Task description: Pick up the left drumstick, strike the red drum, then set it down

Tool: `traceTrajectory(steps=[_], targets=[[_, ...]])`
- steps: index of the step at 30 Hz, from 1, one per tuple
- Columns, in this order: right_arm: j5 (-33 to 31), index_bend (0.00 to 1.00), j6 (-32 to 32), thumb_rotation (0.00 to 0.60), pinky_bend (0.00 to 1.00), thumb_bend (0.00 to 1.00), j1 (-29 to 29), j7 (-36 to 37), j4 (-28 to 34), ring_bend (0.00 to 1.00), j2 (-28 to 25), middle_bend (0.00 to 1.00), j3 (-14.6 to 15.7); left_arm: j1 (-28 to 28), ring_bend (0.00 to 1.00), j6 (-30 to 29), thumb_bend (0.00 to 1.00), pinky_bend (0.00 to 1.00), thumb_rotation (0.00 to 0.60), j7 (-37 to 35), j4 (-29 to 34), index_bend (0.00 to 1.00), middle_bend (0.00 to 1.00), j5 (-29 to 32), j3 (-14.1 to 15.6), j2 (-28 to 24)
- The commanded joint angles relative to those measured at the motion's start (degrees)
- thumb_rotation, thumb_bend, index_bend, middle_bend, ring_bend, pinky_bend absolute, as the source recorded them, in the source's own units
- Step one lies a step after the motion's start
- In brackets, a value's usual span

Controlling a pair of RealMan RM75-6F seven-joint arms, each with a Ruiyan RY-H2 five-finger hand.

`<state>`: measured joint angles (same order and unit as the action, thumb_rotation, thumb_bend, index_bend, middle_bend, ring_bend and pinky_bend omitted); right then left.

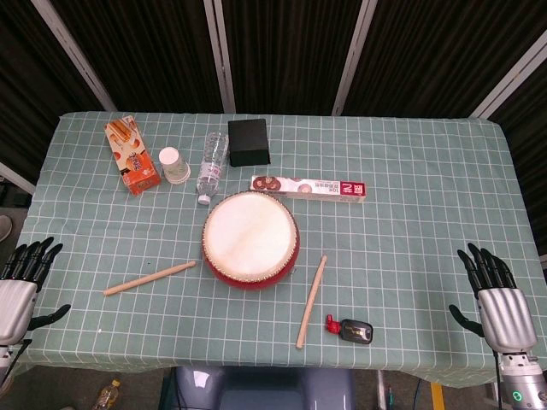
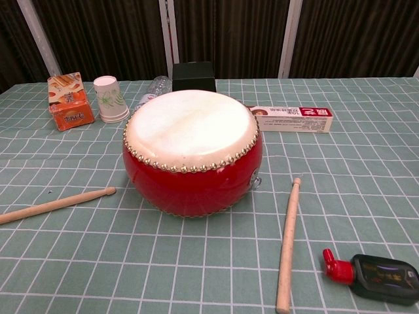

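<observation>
The red drum (image 1: pixel 250 239) with its pale skin stands mid-table, also filling the chest view's centre (image 2: pixel 192 152). The left drumstick (image 1: pixel 149 278) lies flat on the cloth to the drum's left, its tip toward the drum; the chest view shows it low on the left (image 2: pixel 55 205). A second drumstick (image 1: pixel 311 301) lies to the drum's right (image 2: pixel 287 243). My left hand (image 1: pixel 19 290) hovers open at the table's near left corner, well apart from the left drumstick. My right hand (image 1: pixel 497 299) is open at the near right edge. Neither hand appears in the chest view.
Along the far side sit an orange carton (image 1: pixel 132 155), a paper cup (image 1: pixel 173 165), a lying water bottle (image 1: pixel 212 166), a black box (image 1: pixel 249 142) and a long flat box (image 1: pixel 308 187). A small black bottle with red cap (image 1: pixel 350 329) lies near the right drumstick.
</observation>
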<state>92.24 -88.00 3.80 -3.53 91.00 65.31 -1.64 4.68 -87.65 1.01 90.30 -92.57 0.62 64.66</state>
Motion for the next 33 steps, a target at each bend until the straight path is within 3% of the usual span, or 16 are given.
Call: traceTrajectory(steps=[1, 3, 4, 5, 7, 10, 12, 14, 16, 21, 33], targets=[[-0.1, 0.0, 0.0, 0.6, 0.12, 0.25, 0.0, -0.1, -0.1, 0.0, 0.1, 0.0, 0.0, 0.0, 0.0, 0.1, 0.0, 0.0, 0.6, 0.0, 0.1, 0.0, 0.0, 0.0, 0.0, 0.0], [-0.1, 0.0, 0.0, 0.6, 0.12, 0.25, 0.0, -0.1, -0.1, 0.0, 0.1, 0.0, -0.1, 0.1, 0.01, 0.4, 0.0, 0.04, 0.6, 0.0, 0.3, 0.0, 0.01, 0.1, 0.1, -0.1], [-0.2, 0.0, 0.0, 0.6, 0.12, 0.25, 0.0, -0.1, 0.0, 0.0, 0.1, 0.0, -0.1, 0.1, 0.04, 0.8, 0.0, 0.1, 0.6, 0.0, 0.6, 0.0, 0.03, 0.4, 0.2, -0.2], [-0.2, 0.0, 0.0, 0.6, 0.12, 0.25, 0.0, -0.1, 0.0, 0.0, 0.1, 0.0, -0.1, 0.1, 0.13, 1.1, 0.0, 0.24, 0.6, 0.0, 1.0, 0.0, 0.1, 0.8, 0.2, -0.3], [-0.2, 0.0, 0.0, 0.6, 0.12, 0.25, 0.0, -0.2, 0.1, 0.0, 0.1, 0.0, -0.1, 0.0, 0.42, 1.7, 0.0, 0.55, 0.6, 1.7, 2.7, 0.0, 0.35, 2.7, -0.4, -0.4], [-0.1, 0.0, -0.1, 0.6, 0.12, 0.25, -0.1, -0.2, 0.1, 0.0, 0.1, 0.0, -0.1, 0.3, 0.74, 3.5, 0.02, 0.76, 0.6, 2.7, 6.6, 0.02, 0.72, 5.6, -1.0, -1.0], [-0.1, 0.0, -0.1, 0.6, 0.12, 0.25, -0.1, -0.2, 0.1, 0.0, 0.1, 0.0, -0.1, 1.1, 0.89, 5.9, 0.06, 0.85, 0.6, 3.1, 9.9, 0.06, 0.88, 8.1, -1.5, -2.0], [-0.1, 0.0, -0.1, 0.6, 0.12, 0.25, 0.0, -0.1, 0.1, 0.0, 0.1, 0.0, -0.1, 2.1, 0.98, 7.9, 0.09, 0.93, 0.6, 4.5, 12.3, 0.16, 0.98, 10.5, -2.4, -2.6], [-0.1, 0.0, -0.1, 0.6, 0.12, 0.25, 0.0, 0.0, 0.1, 0.0, 0.0, 0.0, -0.1, 3.2, 1.0, 9.5, 0.12, 0.99, 0.6, 6.4, 13.8, 0.28, 1.0, 12.6, -3.3, -2.7], [-0.1, 0.0, 0.1, 0.6, 0.12, 0.25, 0.0, 0.2, 0.2, 0.0, 0.0, 0.0, -0.1, 6.7, 1.0, 15.4, 0.18, 1.0, 0.6, 11.9, 17.9, 0.39, 1.0, 22.1, -5.9, -1.4], [-0.3, 0.0, 0.2, 0.6, 0.12, 0.25, 0.1, 0.7, 0.2, 0.0, -0.1, 0.0, -0.2, 14.1, 1.0, 20.9, 0.26, 1.0, 0.6, 26.0, 17.5, 0.46, 1.0, 40.3, -8.1, 5.8]])
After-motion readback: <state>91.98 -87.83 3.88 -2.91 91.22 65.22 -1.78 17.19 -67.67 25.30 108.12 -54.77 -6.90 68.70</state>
